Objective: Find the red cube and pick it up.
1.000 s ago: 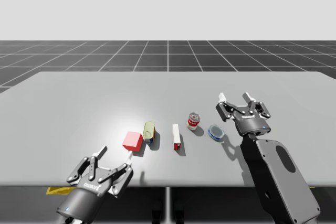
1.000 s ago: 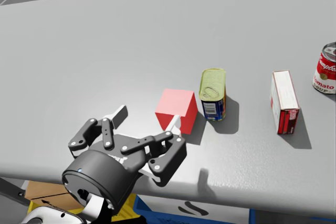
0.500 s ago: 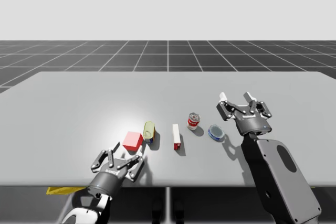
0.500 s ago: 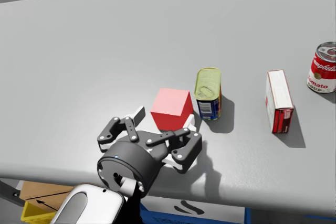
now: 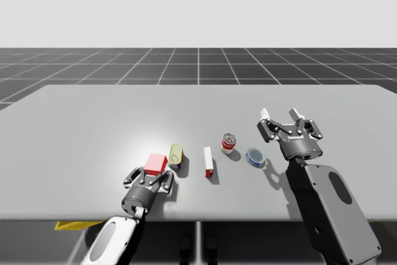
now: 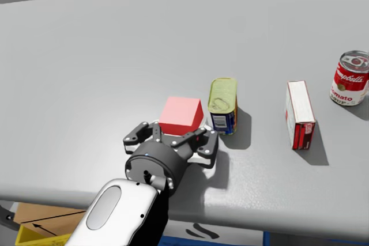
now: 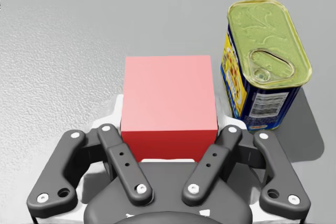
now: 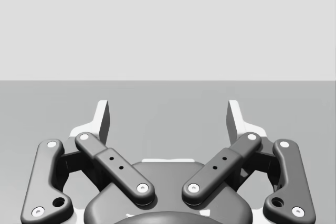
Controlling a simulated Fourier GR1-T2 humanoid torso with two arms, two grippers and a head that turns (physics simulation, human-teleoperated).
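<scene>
My left gripper [image 7: 169,121] pinches the red cube [image 7: 169,90] by its near end (a shallow hold), so lifting may let it pivot and slip out. Just beyond, beside the cube, the oblong yellow-topped tin [image 7: 262,72] could get nudged over.

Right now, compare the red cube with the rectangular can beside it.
The red cube is plain and flat-faced; the rectangular can has a yellow pull-tab lid and blue printed sides. The red cube sits gripped between my left gripper's fingers; the rectangular can stands free beside it. Both rest on the table, close but apart.
</scene>
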